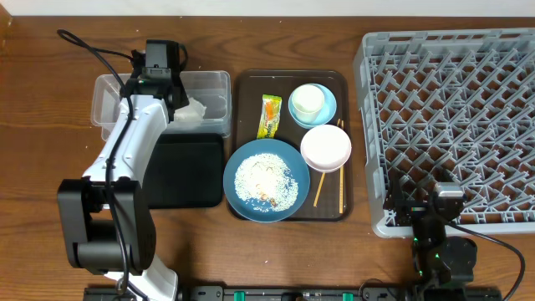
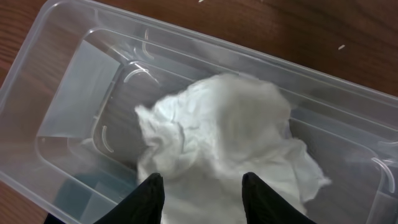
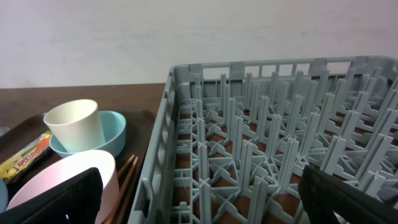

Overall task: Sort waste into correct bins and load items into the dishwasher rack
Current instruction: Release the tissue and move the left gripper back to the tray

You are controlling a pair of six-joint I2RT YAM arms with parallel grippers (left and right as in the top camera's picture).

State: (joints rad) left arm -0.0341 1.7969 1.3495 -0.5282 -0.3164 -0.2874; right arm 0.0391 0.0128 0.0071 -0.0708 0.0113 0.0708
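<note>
My left gripper (image 2: 202, 186) is open above the crumpled white napkin (image 2: 224, 137), which lies inside the clear tub (image 1: 209, 88); the fingers do not hold it. The black tray (image 1: 188, 171) sits in front of the tub. On the brown serving tray (image 1: 338, 209) lie the blue plate (image 1: 266, 180) with rice (image 1: 266, 177), the white bowl (image 1: 326, 148), the cream cup (image 1: 308, 100) in the light-blue bowl (image 1: 328, 113), the green-and-orange wrapper (image 1: 269, 115) and the chopsticks (image 1: 319, 188). My right gripper (image 3: 199, 193) is open and empty at the grey rack's (image 1: 456, 117) front left corner.
The rack (image 3: 267, 137) fills the right wrist view, with the cup (image 3: 73, 124), the light-blue bowl (image 3: 115, 134), the white bowl (image 3: 59, 177) and the chopsticks (image 3: 124, 174) to its left. The left arm (image 1: 125, 159) stretches over the black tray.
</note>
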